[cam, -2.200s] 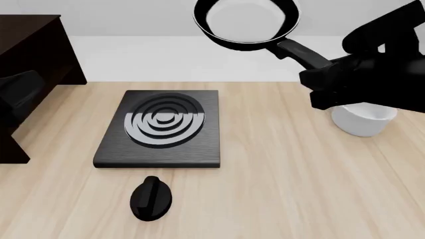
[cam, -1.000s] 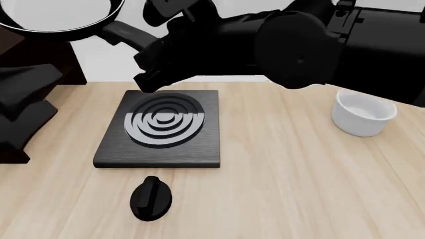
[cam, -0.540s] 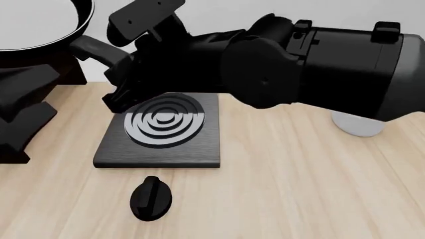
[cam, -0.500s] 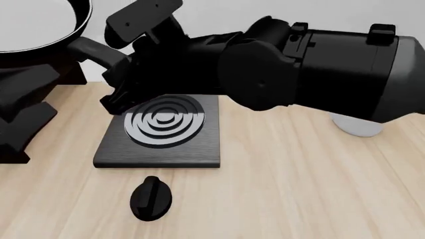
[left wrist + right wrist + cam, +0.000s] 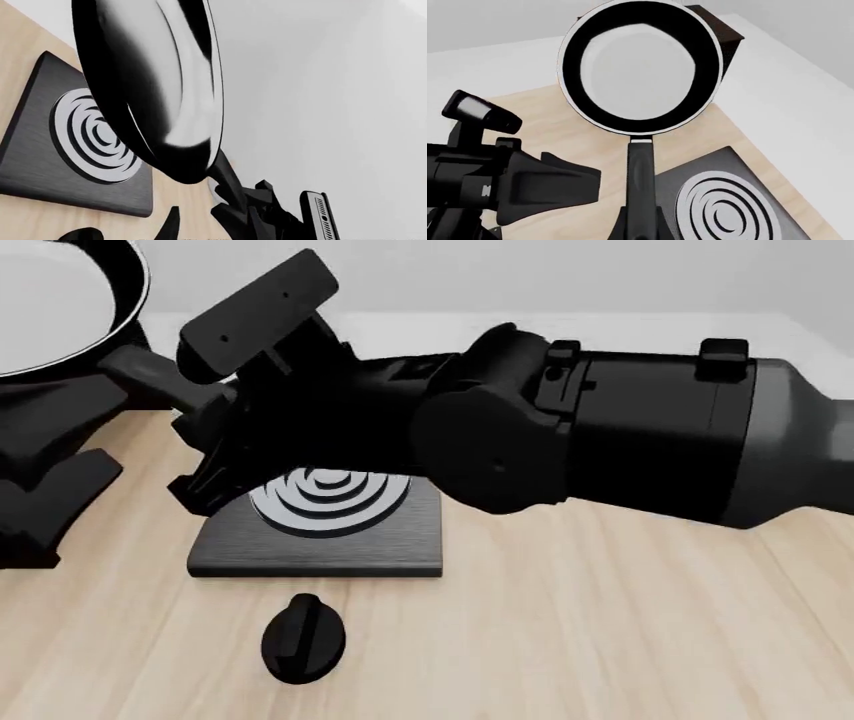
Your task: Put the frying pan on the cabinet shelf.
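Over the last two seconds I have swung the round black frying pan with its glossy grey-white inside (image 5: pixel 47 305) from the right of the black square hob with concentric rings (image 5: pixel 320 515) across to its far left. It now hangs in front of the very dark brown cabinet shelf (image 5: pixel 717 27), not set down. My right pincer (image 5: pixel 640 220) stays clamped on the long black handle. Left pincer: in view, open and empty. Judgement: transport nearly done; lowering and release remain.
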Robot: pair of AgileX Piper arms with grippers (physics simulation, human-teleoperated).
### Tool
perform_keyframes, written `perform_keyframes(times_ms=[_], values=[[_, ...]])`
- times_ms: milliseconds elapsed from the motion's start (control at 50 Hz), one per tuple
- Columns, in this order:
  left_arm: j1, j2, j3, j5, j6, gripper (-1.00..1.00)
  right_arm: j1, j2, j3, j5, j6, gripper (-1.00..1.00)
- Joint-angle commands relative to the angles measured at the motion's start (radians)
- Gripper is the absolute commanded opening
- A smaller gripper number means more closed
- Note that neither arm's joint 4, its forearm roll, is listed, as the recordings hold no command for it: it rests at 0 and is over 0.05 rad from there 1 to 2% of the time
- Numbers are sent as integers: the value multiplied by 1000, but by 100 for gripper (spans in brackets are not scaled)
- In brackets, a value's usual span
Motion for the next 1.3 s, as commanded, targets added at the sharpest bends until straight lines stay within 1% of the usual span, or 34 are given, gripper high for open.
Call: perform_keyframes(times_ms=[20, 60, 120, 200, 380, 420, 720, 980, 1020, 1120, 1160, 1300], values=[[-5, 8, 13, -15, 4, 100, 18, -24, 1, -43, 14, -100], [-6, 6, 12, -12, 2, 100, 18, -26, 3, -47, 12, -100], [-7, 4, 8, -6, 3, 100, 19, -23, 13, -57, 31, -100], [-4, 8, 6, -4, 12, 100, 21, -23, 26, -75, 36, -100], [-8, 5, -4, 11, 13, 100, 40, -24, 28, -74, 26, -100], [-8, 7, -1, 7, 13, 100, 47, -21, 31, -73, 34, -100], [-11, 14, 4, 0, 15, 100, 67, -18, 37, -82, 27, -100], [-10, 44, 45, -57, 10, 100, 79, -18, 61, -96, 19, -100], [-20, 46, 63, -74, -12, 100, 81, -18, 63, -96, 18, -100], [-18, 55, 71, -86, -11, 100, 89, -18, 75, -106, 19, -100], [-17, 59, 74, -90, -8, 100, 109, -15, 73, -97, 17, -100], [-11, 67, 78, -99, -1, 100, 104, -20, 88, -111, 16, -100]])
